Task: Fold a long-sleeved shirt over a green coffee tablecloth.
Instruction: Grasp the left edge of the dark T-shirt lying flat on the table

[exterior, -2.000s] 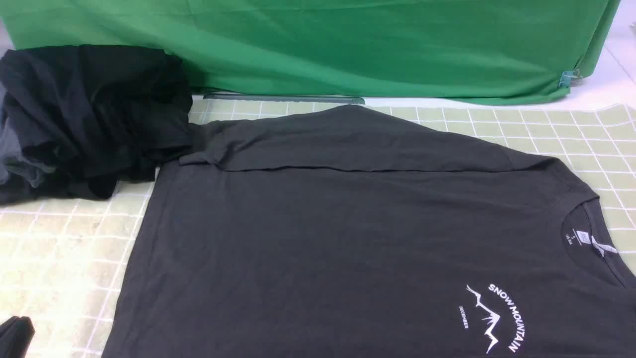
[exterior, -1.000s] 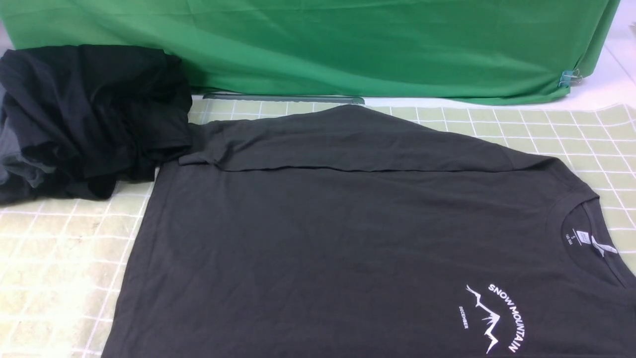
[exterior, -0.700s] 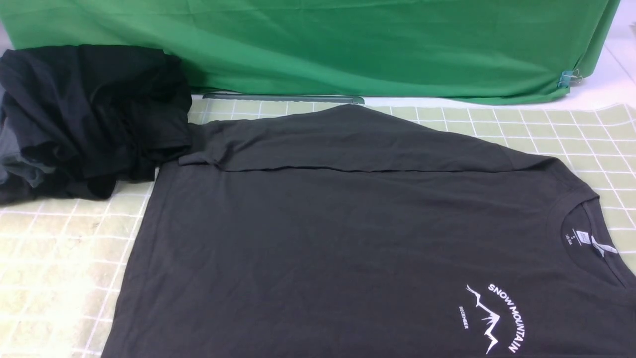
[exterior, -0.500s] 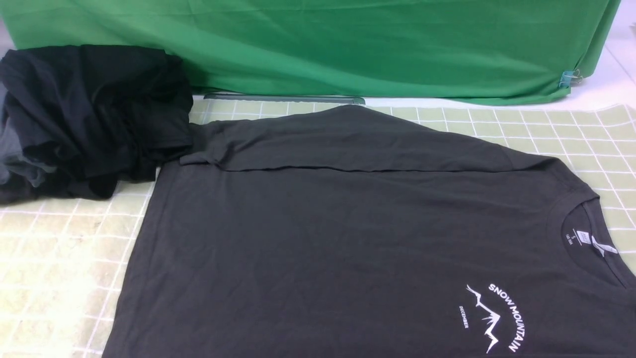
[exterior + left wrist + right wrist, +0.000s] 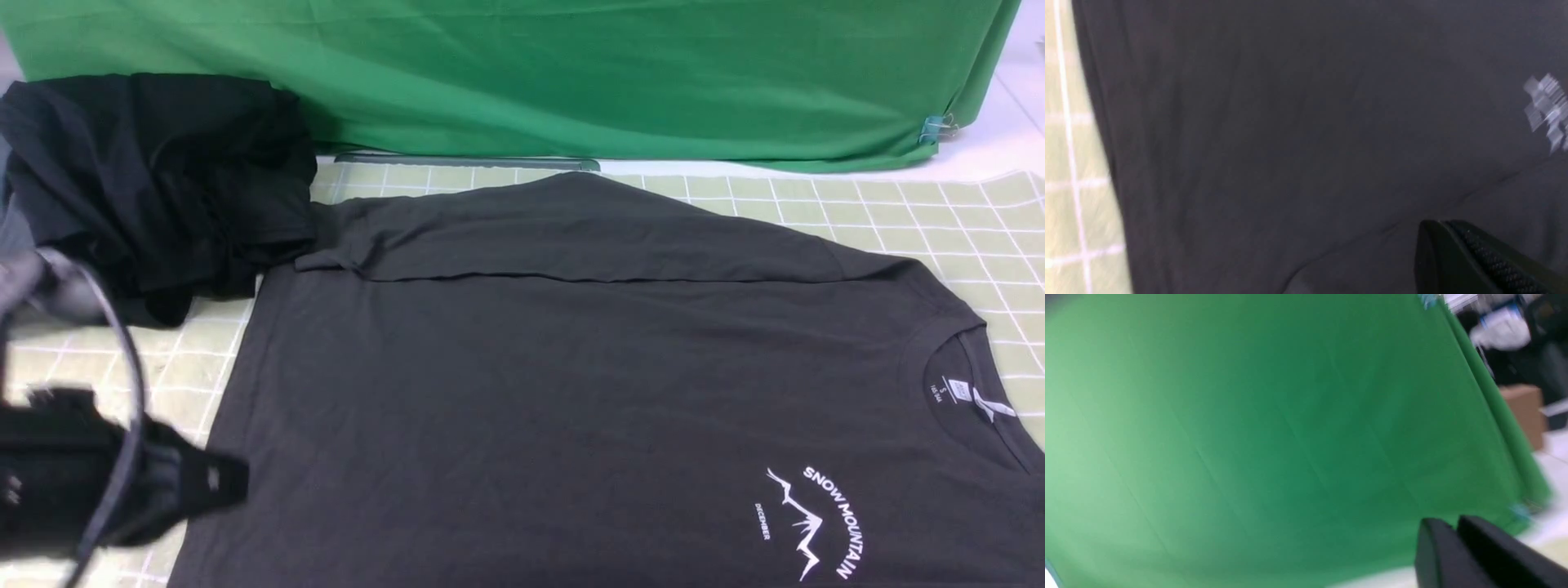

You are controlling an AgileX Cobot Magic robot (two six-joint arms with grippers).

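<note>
Jaws both clenched, empty; left gripper point(image 5: 220, 483) now enters lower left, reaching the shirt point(image 5: 571, 392) hem, likely to start folding.

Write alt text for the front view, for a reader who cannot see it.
A dark grey long-sleeved shirt lies flat on a pale green checked tablecloth, collar to the right, its far sleeve folded across the body. The blurred left gripper is at the shirt's left edge; a pile of black clothes sits far left, a green sheet behind.
</note>
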